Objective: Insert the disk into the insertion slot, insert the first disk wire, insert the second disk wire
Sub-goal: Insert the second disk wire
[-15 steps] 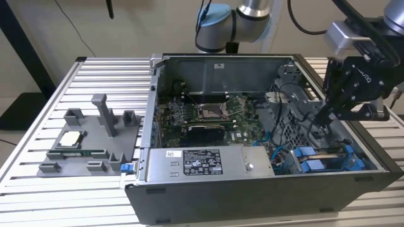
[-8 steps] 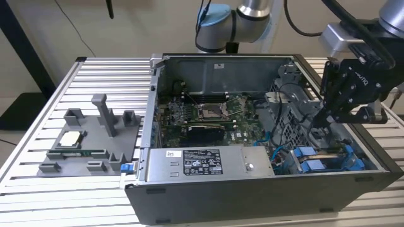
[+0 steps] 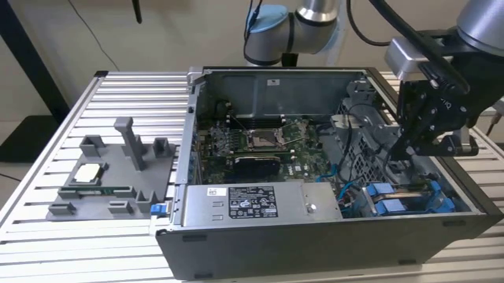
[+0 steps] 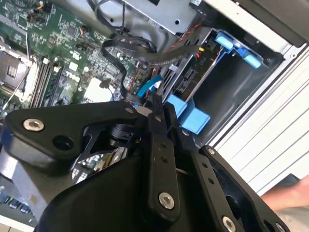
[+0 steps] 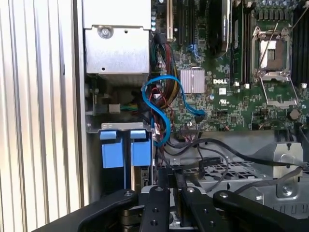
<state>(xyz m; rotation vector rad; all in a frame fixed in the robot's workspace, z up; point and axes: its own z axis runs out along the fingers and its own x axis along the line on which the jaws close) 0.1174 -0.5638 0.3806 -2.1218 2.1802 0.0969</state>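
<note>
The slatted tabletop (image 3: 87,236) carries an open computer case (image 3: 331,247), which lies toward the exterior view's right, with a grey fixture tray (image 3: 110,177) beside it on that view's left. Inside the case the green motherboard (image 3: 252,144) fills the middle, and a grey power-supply box (image 3: 260,201) sits along the near wall.

At the case's near corner on the exterior view's right is the insertion slot (image 3: 409,200), a drive bay with blue plastic rails. Blue carrier tabs (image 5: 123,147) sit side by side there in the first wrist view, and a drive-like body (image 4: 186,82) lies in the bay in the second wrist view, so the disk appears seated already, though its label cannot be made out.

The gripper (image 3: 402,154) hangs over that end of the case, just above the cable run. In the second wrist view its fingers (image 4: 157,104) are drawn narrow, close together at a bright blue cable (image 4: 147,87) by the bay; whether they actually pinch it I cannot tell.

By my reading, the disk step looks done and the wire work is in hand, with no wire plainly shown plugged in.
</note>
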